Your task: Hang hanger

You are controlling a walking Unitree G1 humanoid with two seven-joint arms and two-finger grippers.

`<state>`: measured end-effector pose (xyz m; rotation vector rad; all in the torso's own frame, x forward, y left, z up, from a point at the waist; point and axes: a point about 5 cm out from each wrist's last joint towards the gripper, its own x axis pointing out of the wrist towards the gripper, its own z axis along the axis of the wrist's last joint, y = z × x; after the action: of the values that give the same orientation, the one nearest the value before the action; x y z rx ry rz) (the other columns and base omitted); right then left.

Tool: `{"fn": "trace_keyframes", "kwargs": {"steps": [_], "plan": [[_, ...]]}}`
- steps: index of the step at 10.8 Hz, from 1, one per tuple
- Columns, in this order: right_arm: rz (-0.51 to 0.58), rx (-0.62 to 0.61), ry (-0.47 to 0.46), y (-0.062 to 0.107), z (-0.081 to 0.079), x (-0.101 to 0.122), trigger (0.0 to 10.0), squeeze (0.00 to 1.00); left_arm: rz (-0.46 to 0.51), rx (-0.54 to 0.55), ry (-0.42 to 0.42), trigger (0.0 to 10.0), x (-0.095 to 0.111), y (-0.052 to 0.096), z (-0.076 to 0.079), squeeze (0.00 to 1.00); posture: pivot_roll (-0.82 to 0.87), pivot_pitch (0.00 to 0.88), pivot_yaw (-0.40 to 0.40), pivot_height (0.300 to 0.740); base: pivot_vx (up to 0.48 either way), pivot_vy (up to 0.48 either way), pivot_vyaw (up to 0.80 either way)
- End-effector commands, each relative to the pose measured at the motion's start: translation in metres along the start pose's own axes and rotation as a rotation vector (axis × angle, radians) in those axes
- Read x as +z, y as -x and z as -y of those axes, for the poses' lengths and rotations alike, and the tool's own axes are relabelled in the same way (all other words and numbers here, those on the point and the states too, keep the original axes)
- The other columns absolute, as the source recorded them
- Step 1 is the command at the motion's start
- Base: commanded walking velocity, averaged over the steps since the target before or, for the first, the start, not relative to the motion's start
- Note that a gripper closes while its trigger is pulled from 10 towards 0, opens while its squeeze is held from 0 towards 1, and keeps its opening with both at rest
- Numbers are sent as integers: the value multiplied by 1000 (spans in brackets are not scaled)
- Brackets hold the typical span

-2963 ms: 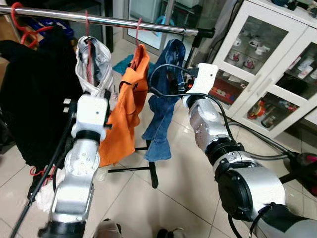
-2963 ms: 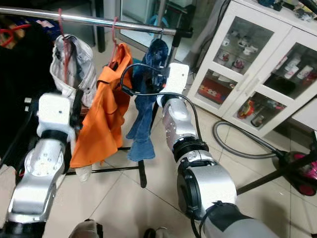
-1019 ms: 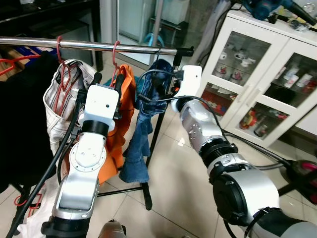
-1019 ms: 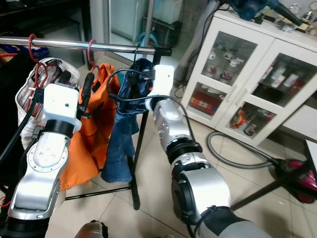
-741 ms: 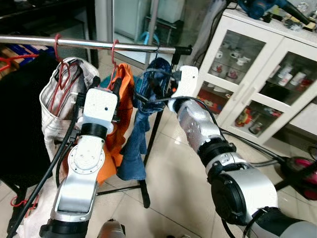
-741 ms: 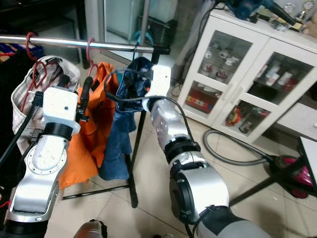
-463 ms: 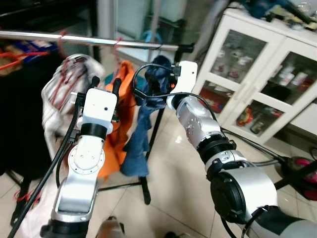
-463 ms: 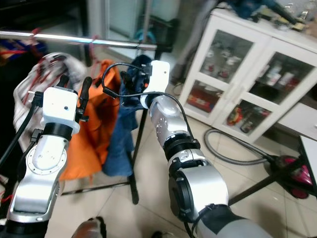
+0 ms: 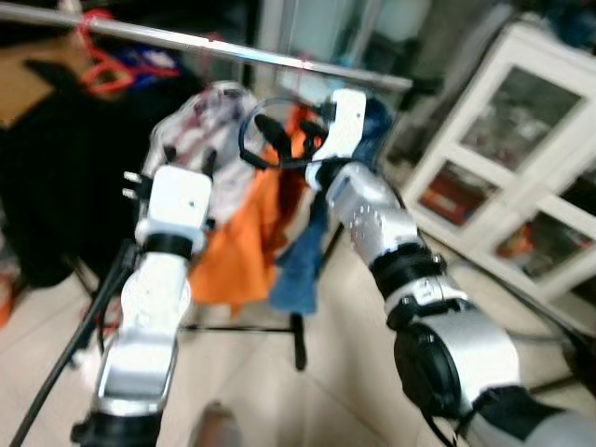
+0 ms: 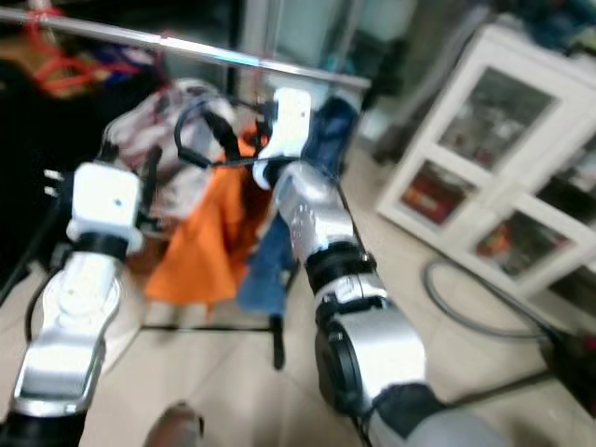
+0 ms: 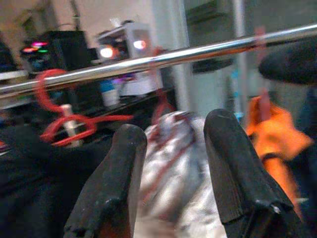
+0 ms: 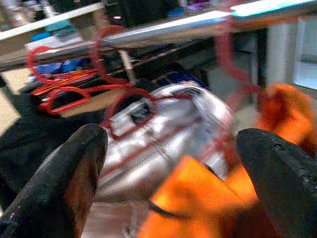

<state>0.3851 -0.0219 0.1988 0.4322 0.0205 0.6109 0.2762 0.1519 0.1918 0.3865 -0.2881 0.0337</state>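
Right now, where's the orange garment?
In the left eye view, the orange garment hangs from the metal rail, between the white garment on its left and the blue jeans on its right.

Parted fingers (image 11: pixel 106 193) frame a silvery garment (image 11: pixel 173 173) hung under the rail (image 11: pixel 148 62)

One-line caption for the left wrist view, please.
Open left gripper faces the silver garment hanging on the metal rail, beside the orange garment.
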Motion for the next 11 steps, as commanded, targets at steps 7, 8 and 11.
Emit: {"fn": "trace_keyframes", "kwargs": {"steps": [7, 8, 11], "plan": [[-113, -251, 236, 21, 40, -36, 10000, 0, -2, -35, -8, 10000, -1, -3, 7, 0, 247, 33, -158, 740, 0, 0, 0], [-74, -296, 244, 24, 47, -29, 10000, 0, -12, -39, -10, 10000, -2, -3, 7, 0, 249, 30, -153, 740, 0, 0, 0], [188, -506, 196, 59, 87, 2, 10000, 0, -81, -54, 32, 10000, -13, 3, 1, 0, 230, 14, -90, 740, 0, 0, 0]]}}
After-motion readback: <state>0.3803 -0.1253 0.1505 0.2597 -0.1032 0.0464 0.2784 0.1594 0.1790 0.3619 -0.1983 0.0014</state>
